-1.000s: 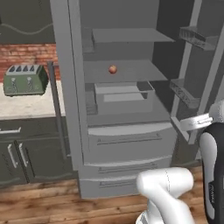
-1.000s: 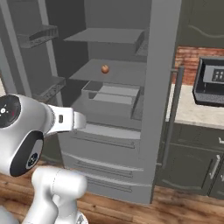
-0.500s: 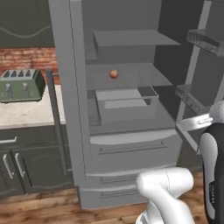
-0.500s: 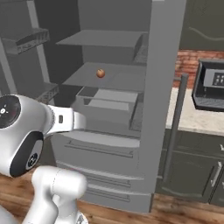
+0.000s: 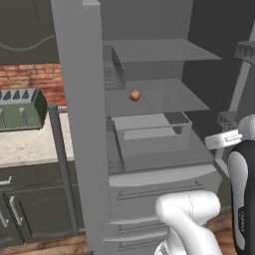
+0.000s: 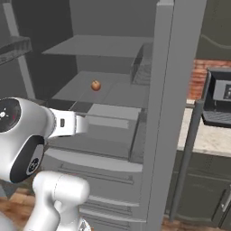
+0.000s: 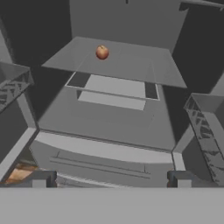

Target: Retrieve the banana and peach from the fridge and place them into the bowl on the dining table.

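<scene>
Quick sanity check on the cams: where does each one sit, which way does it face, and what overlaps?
Left base view: behind the arm's left, facing the open fridge; white arm at lower right.
Right base view: behind the arm's right, same fridge; arm at lower left.
Hand view: on the hand, looking into the fridge; fingers at the bottom, gripper open.
Shared: all three show the peach on the middle shelf, above the drawer.
</scene>
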Controlling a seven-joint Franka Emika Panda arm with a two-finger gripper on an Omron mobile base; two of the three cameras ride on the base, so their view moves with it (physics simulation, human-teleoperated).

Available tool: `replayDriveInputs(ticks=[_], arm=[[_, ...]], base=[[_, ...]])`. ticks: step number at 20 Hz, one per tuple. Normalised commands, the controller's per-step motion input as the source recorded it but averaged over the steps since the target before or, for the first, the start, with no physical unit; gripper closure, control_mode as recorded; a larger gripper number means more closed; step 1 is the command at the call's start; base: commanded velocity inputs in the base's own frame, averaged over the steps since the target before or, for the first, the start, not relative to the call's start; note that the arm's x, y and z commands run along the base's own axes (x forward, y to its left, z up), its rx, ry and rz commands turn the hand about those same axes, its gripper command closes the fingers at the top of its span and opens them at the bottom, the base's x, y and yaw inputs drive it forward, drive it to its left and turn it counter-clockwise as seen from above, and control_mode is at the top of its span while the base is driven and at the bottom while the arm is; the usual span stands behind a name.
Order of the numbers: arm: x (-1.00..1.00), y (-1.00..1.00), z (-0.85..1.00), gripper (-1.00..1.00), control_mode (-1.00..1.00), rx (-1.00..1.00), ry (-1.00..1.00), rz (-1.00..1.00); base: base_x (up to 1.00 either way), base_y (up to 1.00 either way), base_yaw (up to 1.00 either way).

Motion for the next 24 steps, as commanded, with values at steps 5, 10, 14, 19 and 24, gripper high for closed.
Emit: replayDriveInputs(ticks=[5, 10, 14, 19, 24], arm=[[0.0, 0.0, 0.0, -1.0, 1.0, 0.0, 0.0, 0.0], [0.0, 0.0, 0.0, -1.0, 1.0, 0.0, 0.0, 0.0], [0.0, 0.0, 0.0, -1.0, 1.0, 0.0, 0.0, 0.0], [0.0, 0.0, 0.0, -1.0, 1.0, 0.0, 0.0, 0.0], [0.11, 0.18, -0.11, -1.0, -1.0, -0.01, 0.0, -0.03]], base=[[0.68, 0.17, -0.07], [0.67, 0.32, -0.06], [0.41, 0.38, -0.06], [0.31, 0.44, -0.07], [0.18, 0.3, -0.04]])
